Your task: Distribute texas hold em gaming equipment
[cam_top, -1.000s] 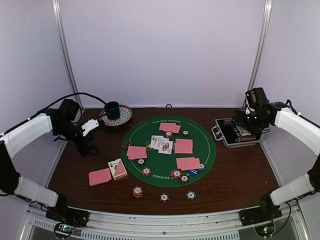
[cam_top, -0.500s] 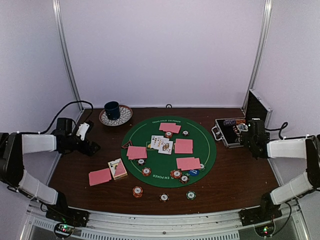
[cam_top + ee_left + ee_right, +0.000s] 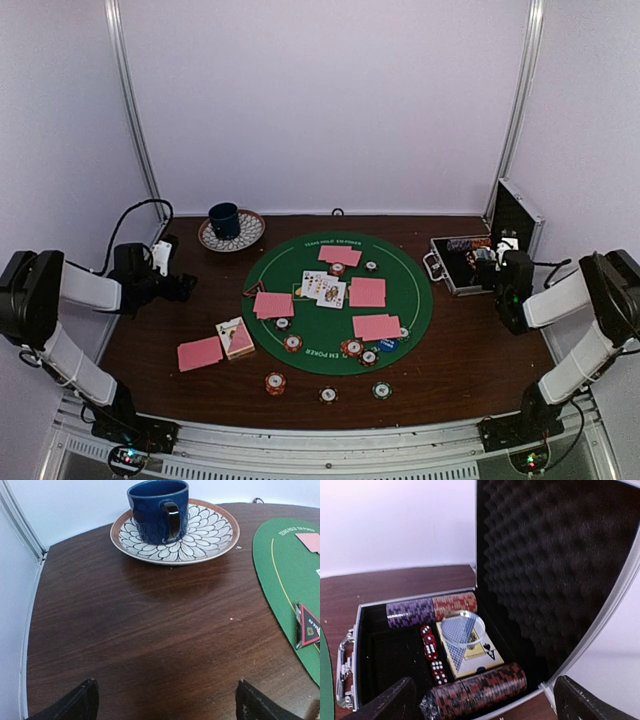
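Pink-backed card piles (image 3: 272,304) lie on the round green mat (image 3: 412,300), with face-up cards (image 3: 323,288) at its middle. One more pink pile (image 3: 200,353) and a deck (image 3: 236,337) sit left of the mat. Striped chips (image 3: 351,348) and a blue button (image 3: 388,344) rest on the mat's near part, and three chips (image 3: 328,395) lie on the wood in front. The black-red triangular marker (image 3: 309,626) sits at the mat's left edge. My left gripper (image 3: 165,700) is open over bare wood. My right gripper (image 3: 485,700) is open, facing the case.
A dark blue cup (image 3: 159,510) stands on a patterned saucer (image 3: 210,535) at the back left. The metal case (image 3: 350,645) at the right has its foam-lined lid (image 3: 555,560) up and holds chip rolls (image 3: 475,692), red dice (image 3: 431,650) and a card box (image 3: 470,652).
Both arms have folded down and back toward the table's sides. The left gripper has drawn left, low over the wood. The right gripper has dropped beside the case. Both stayed open.
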